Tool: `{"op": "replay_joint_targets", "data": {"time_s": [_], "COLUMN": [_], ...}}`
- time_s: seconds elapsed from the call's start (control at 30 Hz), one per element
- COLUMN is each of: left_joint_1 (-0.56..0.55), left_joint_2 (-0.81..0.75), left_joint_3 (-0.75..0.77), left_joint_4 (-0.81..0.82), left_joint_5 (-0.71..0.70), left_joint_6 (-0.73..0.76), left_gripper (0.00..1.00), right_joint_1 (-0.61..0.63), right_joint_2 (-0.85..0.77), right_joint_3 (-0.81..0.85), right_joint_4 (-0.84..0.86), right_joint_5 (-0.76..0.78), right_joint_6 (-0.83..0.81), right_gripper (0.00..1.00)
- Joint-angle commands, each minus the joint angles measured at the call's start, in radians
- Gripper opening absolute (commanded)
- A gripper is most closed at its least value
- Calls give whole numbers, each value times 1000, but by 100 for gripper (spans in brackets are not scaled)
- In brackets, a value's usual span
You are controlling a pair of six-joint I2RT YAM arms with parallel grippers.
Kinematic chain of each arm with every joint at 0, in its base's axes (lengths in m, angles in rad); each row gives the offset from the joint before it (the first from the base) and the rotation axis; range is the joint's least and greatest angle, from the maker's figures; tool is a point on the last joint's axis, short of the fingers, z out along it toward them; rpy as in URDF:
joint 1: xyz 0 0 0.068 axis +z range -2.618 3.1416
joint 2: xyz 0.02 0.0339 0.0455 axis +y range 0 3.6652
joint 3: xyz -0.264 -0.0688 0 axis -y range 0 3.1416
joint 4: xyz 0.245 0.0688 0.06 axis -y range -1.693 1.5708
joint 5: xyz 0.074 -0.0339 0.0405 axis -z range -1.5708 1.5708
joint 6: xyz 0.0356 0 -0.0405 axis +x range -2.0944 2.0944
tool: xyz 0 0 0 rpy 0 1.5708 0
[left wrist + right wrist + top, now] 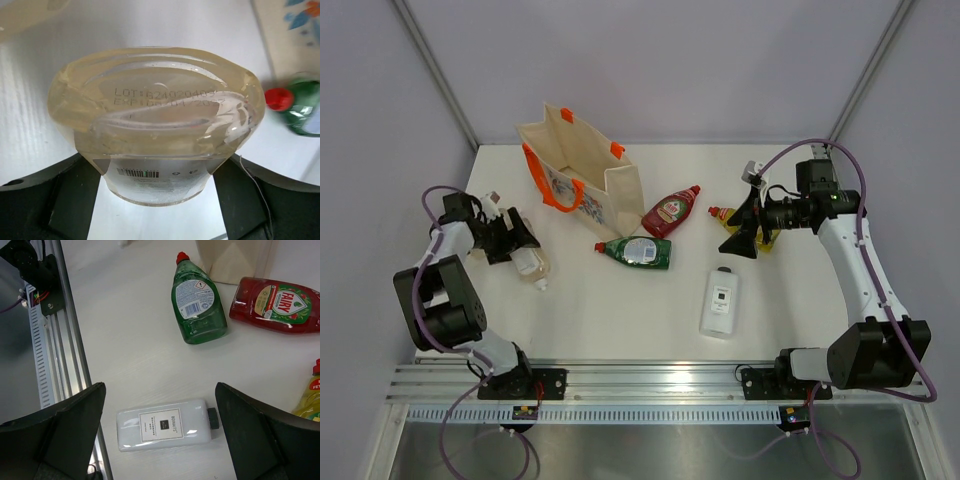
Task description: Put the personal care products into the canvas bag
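The cream canvas bag (582, 180) with orange handles stands at the back left. My left gripper (516, 241) is shut on the base of the clear pale-yellow bottle (532, 263), which fills the left wrist view (155, 125) between both fingers. My right gripper (748, 228) is open and empty, high above the table, over the yellow bottle (725, 214). The flat white bottle (162, 427) lies below, between its fingers (65, 435). The green bottle (638, 251) and red bottle (670, 212) lie beside the bag. No clear pouch is in view.
A metal rail (640, 385) runs along the near edge, with both arm bases on it. Grey walls close the back and sides. The bag's floral side (295, 25) and the green bottle's red cap (277, 98) show to the right in the left wrist view.
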Motion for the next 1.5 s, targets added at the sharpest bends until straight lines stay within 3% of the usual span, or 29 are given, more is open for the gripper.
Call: {"op": "replay_joint_targets", "data": {"time_s": [0.0,0.23,0.63,0.97,1.1,1.2,1.3,1.47], "left_joint_1": [48,54,56,56,50,36,1,-7], "left_joint_2": [-73,-139,-183,-199,-174,-153,-133,-163], "left_joint_3": [-74,-202,-352,-385,-374,-366,-340,-349], "left_joint_4": [118,380,799,837,709,614,452,362], "left_joint_5": [314,467,607,650,620,583,518,374], "left_joint_6": [-187,-379,-665,-643,-573,-513,-429,-431], "left_gripper": [0,0,0,0,0,0,0,3], "right_joint_1": [-7,-5,-5,-4,55,169,331,476], "right_joint_2": [-20,-18,-24,-15,8,31,57,127], "right_joint_3": [-12,-21,-32,-32,-9,-14,-31,3], "right_joint_4": [52,64,73,39,-67,-83,1,188], "right_joint_5": [-62,-73,-76,-85,-44,45,206,269], "right_joint_6": [63,80,89,31,-121,-175,-112,111], "right_gripper": [99,99,100,99,99,99,98,95]}}
